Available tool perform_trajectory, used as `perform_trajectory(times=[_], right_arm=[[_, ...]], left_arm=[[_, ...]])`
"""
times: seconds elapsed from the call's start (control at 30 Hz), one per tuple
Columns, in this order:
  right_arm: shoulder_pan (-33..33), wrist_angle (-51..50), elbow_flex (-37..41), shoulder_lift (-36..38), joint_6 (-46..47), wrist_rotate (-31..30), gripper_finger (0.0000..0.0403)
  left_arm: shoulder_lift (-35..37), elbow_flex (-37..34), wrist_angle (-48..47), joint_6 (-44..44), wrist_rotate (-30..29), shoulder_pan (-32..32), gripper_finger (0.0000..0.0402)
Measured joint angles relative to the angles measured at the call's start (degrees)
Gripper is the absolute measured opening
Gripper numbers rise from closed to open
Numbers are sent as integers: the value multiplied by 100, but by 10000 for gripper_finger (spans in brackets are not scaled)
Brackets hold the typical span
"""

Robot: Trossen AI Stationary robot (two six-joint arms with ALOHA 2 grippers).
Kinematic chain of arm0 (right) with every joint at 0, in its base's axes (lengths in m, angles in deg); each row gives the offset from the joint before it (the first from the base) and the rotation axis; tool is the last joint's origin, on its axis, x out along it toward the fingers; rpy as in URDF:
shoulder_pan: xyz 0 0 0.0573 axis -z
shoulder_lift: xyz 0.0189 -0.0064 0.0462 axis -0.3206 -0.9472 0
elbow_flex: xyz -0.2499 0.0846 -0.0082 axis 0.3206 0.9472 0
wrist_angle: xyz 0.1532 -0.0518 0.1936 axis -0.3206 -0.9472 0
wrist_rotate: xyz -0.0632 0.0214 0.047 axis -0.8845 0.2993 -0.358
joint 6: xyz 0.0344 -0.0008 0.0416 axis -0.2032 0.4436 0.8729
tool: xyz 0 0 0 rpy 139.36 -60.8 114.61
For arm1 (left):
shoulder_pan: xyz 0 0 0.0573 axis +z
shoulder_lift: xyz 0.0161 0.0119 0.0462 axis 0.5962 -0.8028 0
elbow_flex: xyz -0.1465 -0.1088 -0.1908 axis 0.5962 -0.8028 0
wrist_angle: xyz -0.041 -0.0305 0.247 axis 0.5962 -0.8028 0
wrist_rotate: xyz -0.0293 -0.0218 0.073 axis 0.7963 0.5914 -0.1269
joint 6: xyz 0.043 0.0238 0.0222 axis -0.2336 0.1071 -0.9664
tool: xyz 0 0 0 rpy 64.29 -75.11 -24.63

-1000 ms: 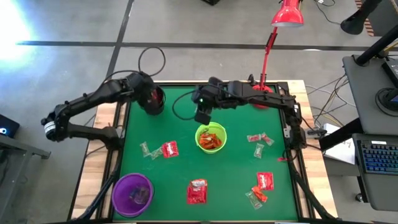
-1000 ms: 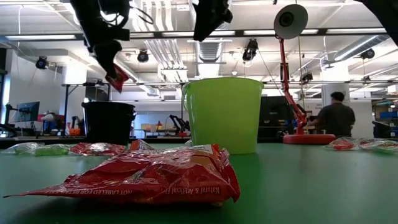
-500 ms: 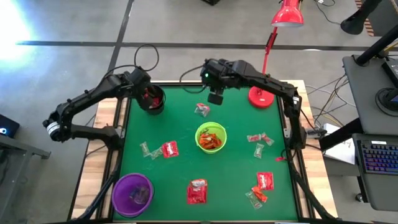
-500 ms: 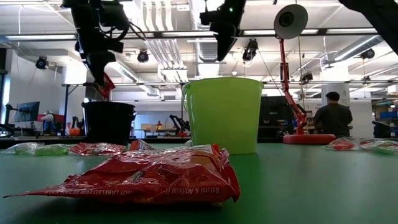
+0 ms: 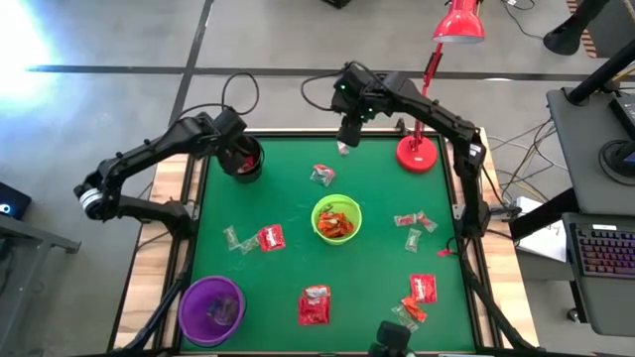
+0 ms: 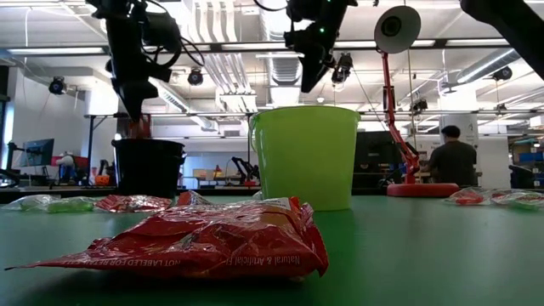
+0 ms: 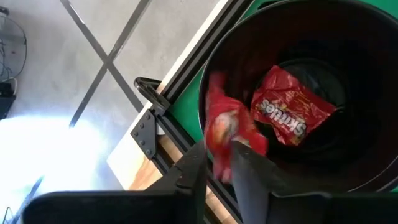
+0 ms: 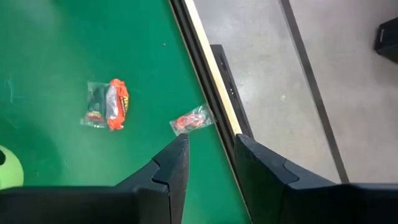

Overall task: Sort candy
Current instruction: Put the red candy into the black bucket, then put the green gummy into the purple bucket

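While the left gripper is hanging over the round black plastic bowl at the table's far left corner, a flat red candy packet is sitting between its 2 dark fingers; whether the narrowly parted jaws are still pinching it or letting it go, I cannot tell. Just beyond the jaws, a second red packet with white lettering is lying on the bowl's floor.

The right gripper is hovering above the far edge of the green table, its jaws standing open with nothing between them. Directly ahead of those jaws, a small clear twist-wrapped sweet with a red centre is lying at the table's rim, and a clear packet with orange inside is resting nearby, off to one side of the jaws.
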Motion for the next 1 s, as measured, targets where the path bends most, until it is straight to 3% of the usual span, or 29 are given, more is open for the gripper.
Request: perform_trajectory(times=[0.27, 0.43, 0.67, 0.9, 1.0], right_arm=[[2, 0, 0, 0, -1, 59, 135], [0, 4, 0, 0, 81, 57, 131], [-1, 63, 0, 0, 541, 57, 133], [-12, 61, 0, 0, 1018, 57, 131], [-15, 61, 0, 0, 1227, 57, 129]], left_arm=[[-70, 112, -93, 0, 134, -9, 111], [-59, 667, -659, 4, 1096, -52, 122], [40, 1193, -1458, 349, 3039, -264, 123], [459, 542, -2123, 850, 3158, -916, 123], [696, 226, -2096, 1551, 3169, -1133, 123]])
